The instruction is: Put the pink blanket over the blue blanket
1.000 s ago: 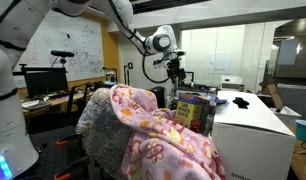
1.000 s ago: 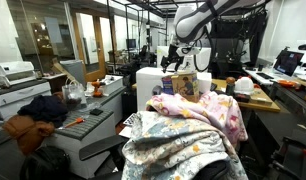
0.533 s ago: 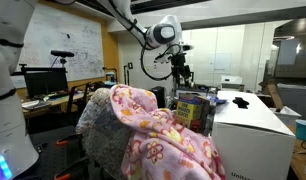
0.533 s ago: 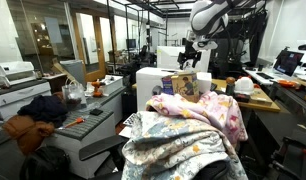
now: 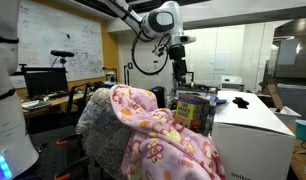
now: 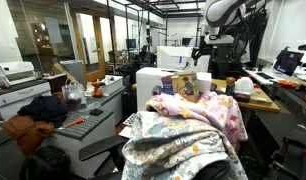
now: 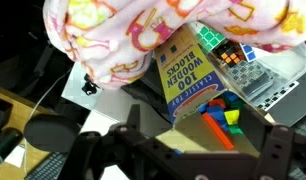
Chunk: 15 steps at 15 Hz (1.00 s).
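Observation:
The pink blanket (image 5: 158,130) with yellow flower swirls lies draped over the top of the grey-blue speckled blue blanket (image 5: 96,125), both heaped on a chair. In an exterior view the pink blanket (image 6: 201,110) covers the upper part and the blue blanket (image 6: 178,150) hangs below it. My gripper (image 5: 180,72) hangs high above and behind the heap, open and empty, also seen as the gripper (image 6: 201,50) well clear of the cloth. In the wrist view the pink blanket (image 7: 133,30) fills the top, with my gripper (image 7: 203,140) spread wide below it.
A box of wooden blocks (image 7: 188,85) stands open behind the blankets, with coloured blocks lying inside and a puzzle cube (image 7: 233,55) beside it. A white box (image 5: 253,130) sits next to the heap. Desks with monitors (image 5: 45,82) and clutter (image 6: 38,110) surround the chair.
The arm has risen and swung upward away from the blankets, with the gripper staying open. The blankets have not moved.

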### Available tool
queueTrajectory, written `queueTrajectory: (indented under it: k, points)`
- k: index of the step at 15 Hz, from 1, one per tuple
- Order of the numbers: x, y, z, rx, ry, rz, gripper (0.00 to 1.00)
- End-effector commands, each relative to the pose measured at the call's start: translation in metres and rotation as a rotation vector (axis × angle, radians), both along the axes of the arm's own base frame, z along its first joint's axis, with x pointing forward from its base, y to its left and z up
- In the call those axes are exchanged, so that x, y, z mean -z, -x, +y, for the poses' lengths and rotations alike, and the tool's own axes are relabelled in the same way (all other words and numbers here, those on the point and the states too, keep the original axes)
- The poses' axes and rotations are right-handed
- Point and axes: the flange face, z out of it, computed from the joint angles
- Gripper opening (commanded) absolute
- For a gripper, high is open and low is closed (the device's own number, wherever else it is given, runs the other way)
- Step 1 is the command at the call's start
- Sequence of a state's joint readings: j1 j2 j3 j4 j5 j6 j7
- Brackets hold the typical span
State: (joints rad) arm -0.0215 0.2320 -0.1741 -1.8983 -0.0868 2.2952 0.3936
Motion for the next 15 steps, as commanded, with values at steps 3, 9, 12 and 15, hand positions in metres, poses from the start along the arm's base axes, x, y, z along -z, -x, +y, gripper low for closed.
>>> queueTrajectory:
  k: [3,9,12,15]
  points:
    - [0.018,0.030,-0.002,0.256,-0.013,0.016,1.00]
    - [0.049,0.035,-0.022,0.545,-0.035,0.037,1.00]
    - [0.057,0.035,-0.036,0.631,-0.033,0.047,1.00]
    - [0.075,0.036,-0.048,0.697,-0.031,0.080,1.00]
